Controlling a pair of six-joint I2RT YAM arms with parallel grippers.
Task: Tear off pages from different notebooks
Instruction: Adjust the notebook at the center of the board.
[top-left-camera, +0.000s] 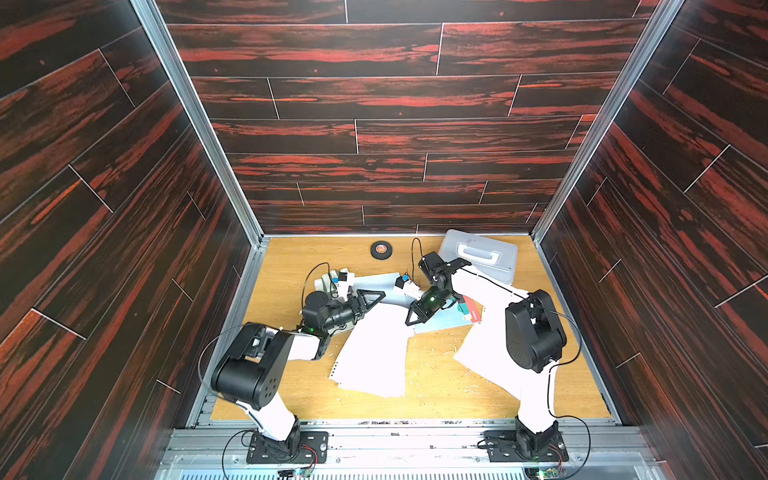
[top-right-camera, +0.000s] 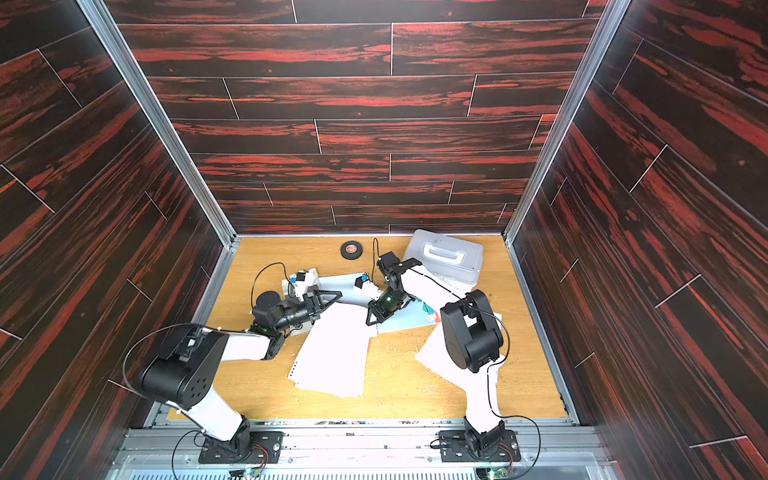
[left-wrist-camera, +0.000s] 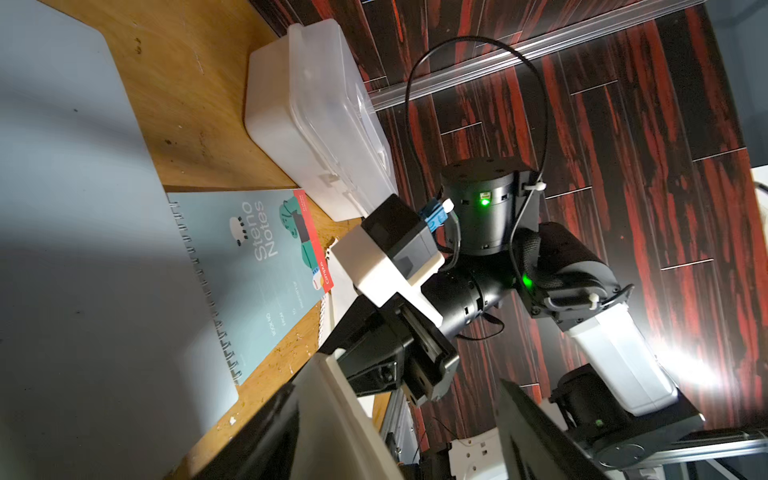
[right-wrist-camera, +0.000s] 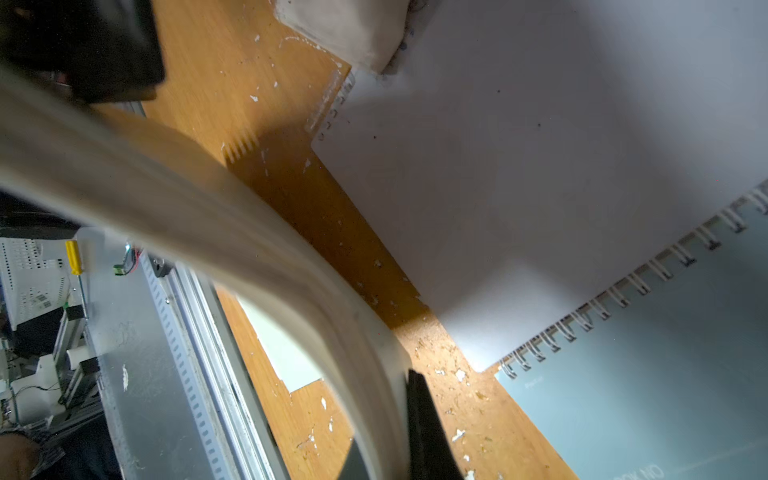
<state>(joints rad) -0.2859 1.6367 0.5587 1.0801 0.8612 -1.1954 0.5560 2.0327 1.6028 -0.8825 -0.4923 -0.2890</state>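
Note:
In the right wrist view, my right gripper (right-wrist-camera: 399, 415) is shut on a white page (right-wrist-camera: 208, 232) that arcs away from its jaws. In a top view this page (top-left-camera: 386, 328) droops from the right gripper (top-left-camera: 410, 321) down to the table. My left gripper (top-left-camera: 379, 296) is open just left of it; in the left wrist view the page's edge (left-wrist-camera: 332, 415) lies against one finger of the left gripper (left-wrist-camera: 407, 428). A small teal notebook (left-wrist-camera: 266, 266) lies beside a large white notebook (left-wrist-camera: 83, 249). Another loose page (top-left-camera: 486, 357) lies under the right arm.
A translucent plastic box with a handle (top-left-camera: 478, 253) stands at the back right. A black tape roll (top-left-camera: 381, 249) lies at the back middle. A white-and-grey glove (top-left-camera: 326, 282) sits behind the left gripper. Paper scraps (top-left-camera: 440, 345) litter the wooden table (top-left-camera: 436, 390).

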